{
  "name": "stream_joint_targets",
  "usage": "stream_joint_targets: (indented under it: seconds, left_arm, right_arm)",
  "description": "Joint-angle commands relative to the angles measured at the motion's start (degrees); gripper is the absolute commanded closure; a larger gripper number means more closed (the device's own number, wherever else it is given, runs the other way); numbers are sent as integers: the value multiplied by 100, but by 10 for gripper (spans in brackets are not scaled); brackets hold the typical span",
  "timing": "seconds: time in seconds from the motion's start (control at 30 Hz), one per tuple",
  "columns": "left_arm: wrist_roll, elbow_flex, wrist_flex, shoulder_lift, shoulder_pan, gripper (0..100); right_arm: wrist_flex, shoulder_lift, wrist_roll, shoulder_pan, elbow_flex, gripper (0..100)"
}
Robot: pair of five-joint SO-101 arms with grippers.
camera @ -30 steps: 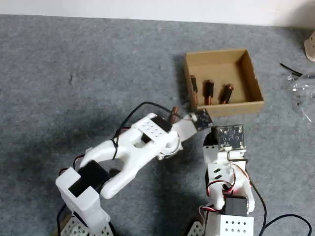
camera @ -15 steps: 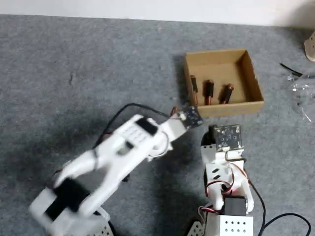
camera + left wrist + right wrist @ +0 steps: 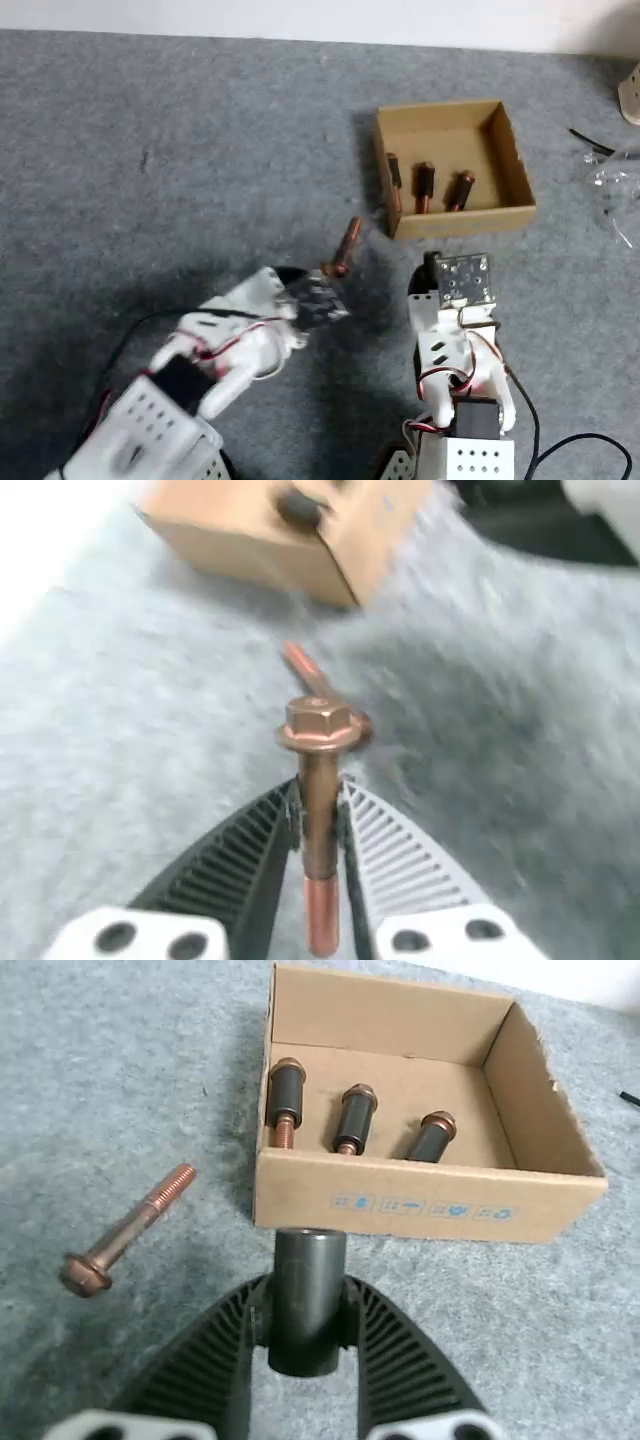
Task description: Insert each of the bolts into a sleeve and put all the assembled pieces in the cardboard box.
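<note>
My left gripper (image 3: pixel 318 792) is shut on a copper bolt (image 3: pixel 318 742), whose hex head points away past the fingertips. In the high view this gripper (image 3: pixel 322 298) sits left of the right arm, a short way from the cardboard box (image 3: pixel 455 218). Another bolt (image 3: pixel 346 247) (image 3: pixel 125 1232) lies loose on the carpet just beyond it, also seen from the right wrist. My right gripper (image 3: pixel 308 1298) is shut on a black sleeve (image 3: pixel 308 1260), held upright before the box front (image 3: pixel 430 1200). Three sleeved bolts (image 3: pixel 350 1120) lie inside the box.
Grey carpet covers the table. Clear plastic and thin cables (image 3: pixel 610 170) lie at the right edge, with a pale object (image 3: pixel 630 95) beyond them. The carpet ends at a white strip along the far side.
My left arm has lifted and turned its gripper, uncovering the whole length of the loose bolt on the carpet. The right arm has not moved.
</note>
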Motion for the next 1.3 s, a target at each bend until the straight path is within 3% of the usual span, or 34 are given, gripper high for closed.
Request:
stream_joint_targets:
  seconds: [0.0, 0.2, 0.57, 0.87, 1.03, 1.27]
  left_arm:
    - [695, 189, -149, -1393, -655, 993]
    - [1451, 822, -229, -2993, -1297, 993]
    - [1486, 1868, -2857, -2800, -1393, 994]
    - [1591, 1771, -3209, -2809, -1666, 994]
    - [2910, 1279, -3200, -2809, -1657, 994]
    - [4167, 1244, -3218, -2809, -1033, 993]
  right_arm:
    - [-207, -92, -53, -75, 277, 994]
    - [-207, -92, -53, -233, 277, 994]
    - [-505, -92, -53, -1640, 259, 994]
    - [-2229, -84, -62, -1930, 664, 994]
    - [-2035, -84, -62, -2009, 796, 994]
    - [-1798, -84, -62, -2255, 796, 994]
